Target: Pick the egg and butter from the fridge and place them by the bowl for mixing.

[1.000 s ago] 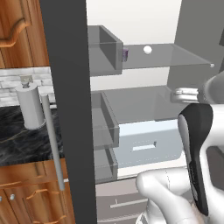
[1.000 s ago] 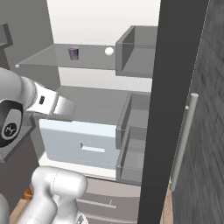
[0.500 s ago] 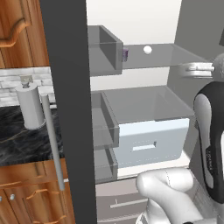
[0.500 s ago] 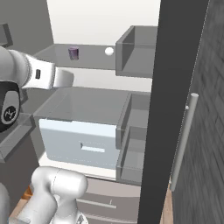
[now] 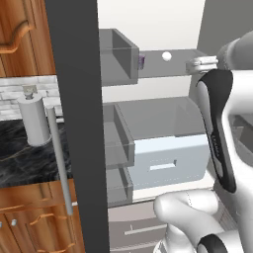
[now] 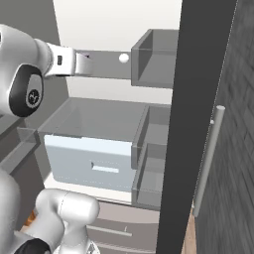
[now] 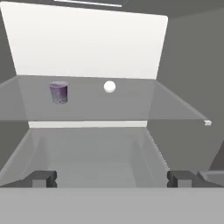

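Egg (image 7: 110, 87) sits on a grey shelf (image 7: 131, 107) high up inside the fridge (image 5: 74, 123), near the white back wall. It is small, round and white, and nothing touches it. A little dark purple cup (image 7: 59, 92) stands on the same shelf, well apart from the egg, off to one side in the hand view.

The gripper (image 7: 111, 178) has its two dark tips spread wide apart, and it holds nothing. It looks along the shelf toward the egg but is not close to it. In the right base view the white arm reaches in at shelf height, with the egg (image 6: 124, 58) further along the shelf.

Below the shelf is a pale grey drawer (image 5: 170, 165) with a slot handle. The dark fridge door stands open, with its long silver bar handle (image 5: 59, 158). Beside the fridge, a paper towel roll (image 5: 33, 118) stands on a dark counter (image 5: 24, 158).
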Available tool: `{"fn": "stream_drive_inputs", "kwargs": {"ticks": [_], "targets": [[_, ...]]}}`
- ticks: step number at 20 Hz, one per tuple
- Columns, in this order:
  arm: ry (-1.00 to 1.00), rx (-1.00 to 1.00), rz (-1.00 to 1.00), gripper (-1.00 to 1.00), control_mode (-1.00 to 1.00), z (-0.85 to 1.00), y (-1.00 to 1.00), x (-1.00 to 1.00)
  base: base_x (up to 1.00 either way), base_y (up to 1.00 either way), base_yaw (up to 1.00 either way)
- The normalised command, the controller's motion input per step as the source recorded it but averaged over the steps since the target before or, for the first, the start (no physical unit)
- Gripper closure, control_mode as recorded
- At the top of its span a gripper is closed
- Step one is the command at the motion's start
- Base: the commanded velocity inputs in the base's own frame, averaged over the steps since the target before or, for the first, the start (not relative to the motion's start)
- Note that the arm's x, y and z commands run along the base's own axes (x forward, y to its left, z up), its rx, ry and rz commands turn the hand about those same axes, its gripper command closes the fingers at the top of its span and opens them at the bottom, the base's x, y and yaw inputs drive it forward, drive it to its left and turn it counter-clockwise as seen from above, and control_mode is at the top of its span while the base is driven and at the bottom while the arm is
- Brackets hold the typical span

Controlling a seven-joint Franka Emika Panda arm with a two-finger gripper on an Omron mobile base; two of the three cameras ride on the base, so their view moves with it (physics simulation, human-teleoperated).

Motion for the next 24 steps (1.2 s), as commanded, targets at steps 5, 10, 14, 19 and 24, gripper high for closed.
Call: {"fn": "stream_drive_inputs", "kwargs": {"ticks": [5, 10, 14, 19, 24], "targets": [[-0.02, 0.00, 0.00, -1.00, -1.00, -0.09, -0.02, 0.79, 0.00, 0.00, 0.00], [0.00, 0.00, 0.00, -1.00, -1.00, -0.15, -0.12, 0.72, 0.00, 0.00, 0.00], [0.00, 0.03, 0.00, -1.00, -1.00, -0.04, -0.10, 0.54, 0.00, 0.00, 0.00], [0.05, 0.05, 0.00, -1.00, -1.00, -0.09, -0.15, 0.70, 0.00, 0.00, 0.00], [0.08, 0.02, 0.00, -1.00, -1.00, -0.10, -0.20, 0.74, 0.00, 0.00, 0.00]]}}
